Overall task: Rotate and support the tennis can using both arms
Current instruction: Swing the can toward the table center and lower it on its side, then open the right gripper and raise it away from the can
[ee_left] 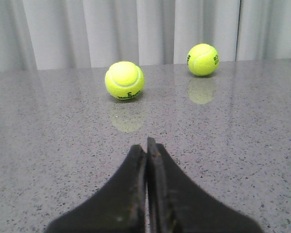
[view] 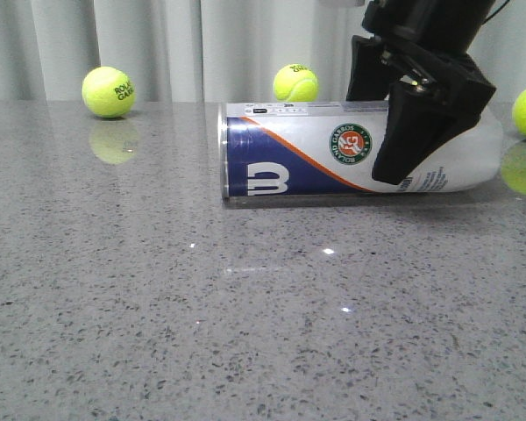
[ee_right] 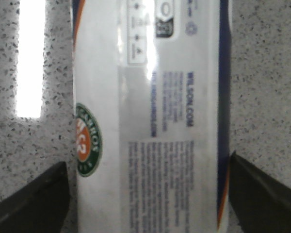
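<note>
- The can (view: 333, 147) lay on its side on the counter (view: 245, 333), long axis running left-right.
- The right gripper (view: 394, 140) straddled it from above, spread, not yet pinching.
- The left gripper (ee_left: 146, 145), pressed together, saw no can.

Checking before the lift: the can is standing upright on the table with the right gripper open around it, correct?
Not quite. The tennis can lies on its side on the table, as the front view shows. The right gripper does straddle it, open.
</note>
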